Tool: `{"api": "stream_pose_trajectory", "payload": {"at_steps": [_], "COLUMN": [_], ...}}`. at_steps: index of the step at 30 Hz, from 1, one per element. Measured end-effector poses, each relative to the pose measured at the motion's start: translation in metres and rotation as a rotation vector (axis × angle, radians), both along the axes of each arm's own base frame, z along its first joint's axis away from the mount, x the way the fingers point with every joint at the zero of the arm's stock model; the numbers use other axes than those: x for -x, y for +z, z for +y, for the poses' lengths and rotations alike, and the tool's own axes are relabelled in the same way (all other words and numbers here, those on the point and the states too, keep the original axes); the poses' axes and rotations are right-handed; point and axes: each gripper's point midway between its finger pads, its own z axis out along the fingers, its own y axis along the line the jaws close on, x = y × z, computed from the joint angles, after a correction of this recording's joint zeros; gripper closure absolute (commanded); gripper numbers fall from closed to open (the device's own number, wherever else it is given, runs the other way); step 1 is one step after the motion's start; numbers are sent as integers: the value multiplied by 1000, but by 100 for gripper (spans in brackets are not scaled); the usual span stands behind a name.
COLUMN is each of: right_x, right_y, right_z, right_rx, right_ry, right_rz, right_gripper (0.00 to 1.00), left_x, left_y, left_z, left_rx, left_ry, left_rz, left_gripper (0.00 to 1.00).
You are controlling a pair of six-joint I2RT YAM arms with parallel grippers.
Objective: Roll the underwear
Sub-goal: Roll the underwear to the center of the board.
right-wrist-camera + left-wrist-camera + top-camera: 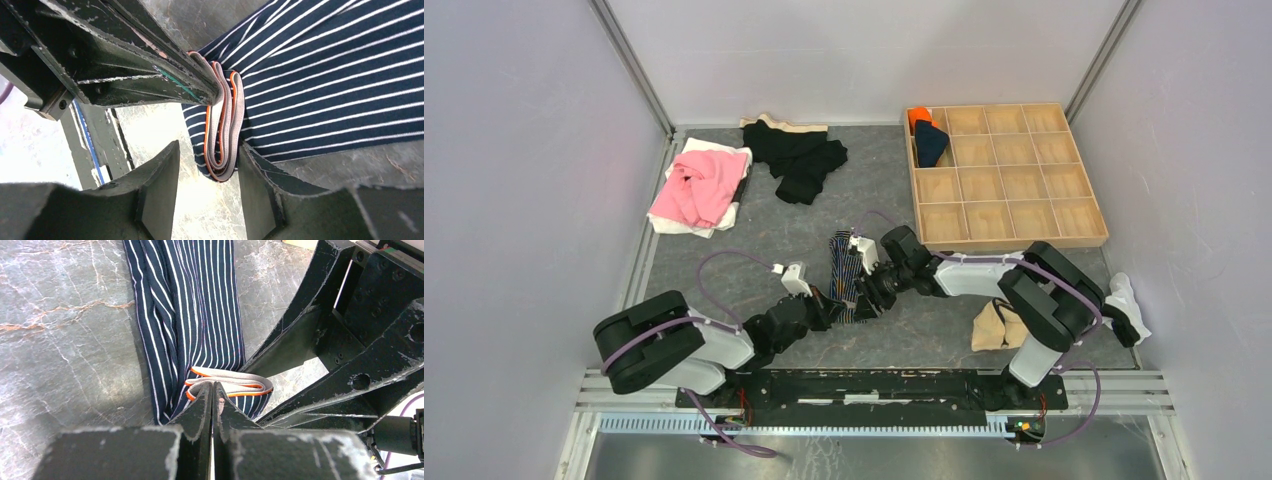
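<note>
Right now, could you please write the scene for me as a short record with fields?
item in work: striped underwear, folded to a long strip, lying flat
left gripper: shut on the waistband end
right gripper: open, one finger on each side of the waistband fold
wooden tray: far right; orange item and navy item in its far-left compartments
other clothes: pink garment far left, black garments beside it
</note>
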Motion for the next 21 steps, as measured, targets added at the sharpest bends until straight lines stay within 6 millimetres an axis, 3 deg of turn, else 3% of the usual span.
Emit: {"api": "stream_pose_trajectory", "payload": {"at_steps": [6, 12, 16, 21], "right_x": [-4, -11, -21, -31], "right_y": [1, 3, 15, 46], "right_z": [-9, -32, -50, -61], "right_rx": [39, 106, 118, 41], "right_ry": [-31, -71, -117, -141], "right_rz": [-45, -150, -302, -596], "right_gripper": [49, 44, 30, 26], "left_x": [-3, -3, -3, -2], "left_y": [0, 0, 0, 0], "left_z": [-4, -4, -4, -3], "left_rx": [15, 20, 19, 13], "left_ry": [1, 1, 1, 2], "left_rz": [-10, -13, -12, -9], "left_gripper": [98, 98, 98, 98]}}
